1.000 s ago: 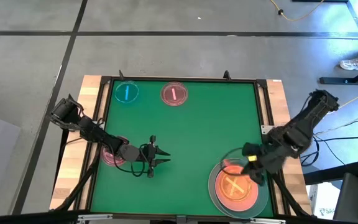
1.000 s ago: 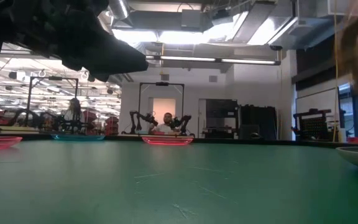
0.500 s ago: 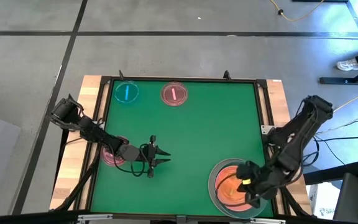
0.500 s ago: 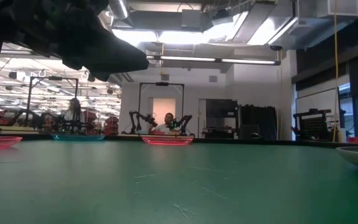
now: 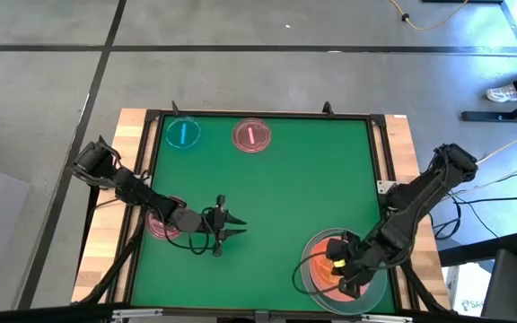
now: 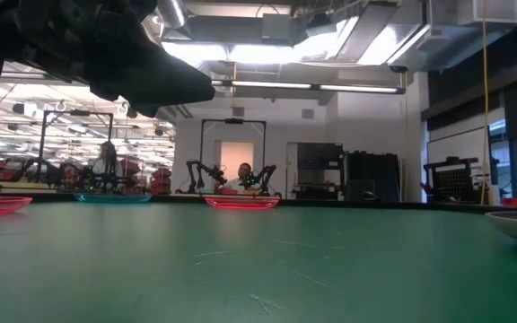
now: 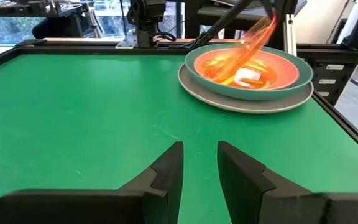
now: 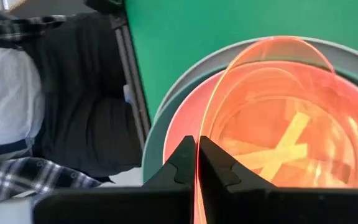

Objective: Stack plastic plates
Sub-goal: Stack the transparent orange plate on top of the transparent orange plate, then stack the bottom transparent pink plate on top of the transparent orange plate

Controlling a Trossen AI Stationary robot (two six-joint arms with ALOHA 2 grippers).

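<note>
Your left pincer [image 5: 225, 225] hovers parted and empty; a small pink plate [image 5: 162, 224], a blue [image 5: 183, 134] and another pink [image 5: 250, 135] lie unstacked. Your right pincer [image 5: 338, 265] pinches an amber translucent plate [image 8: 272, 118] tilted over the grey, teal and pink stack [image 5: 309, 262].
</note>
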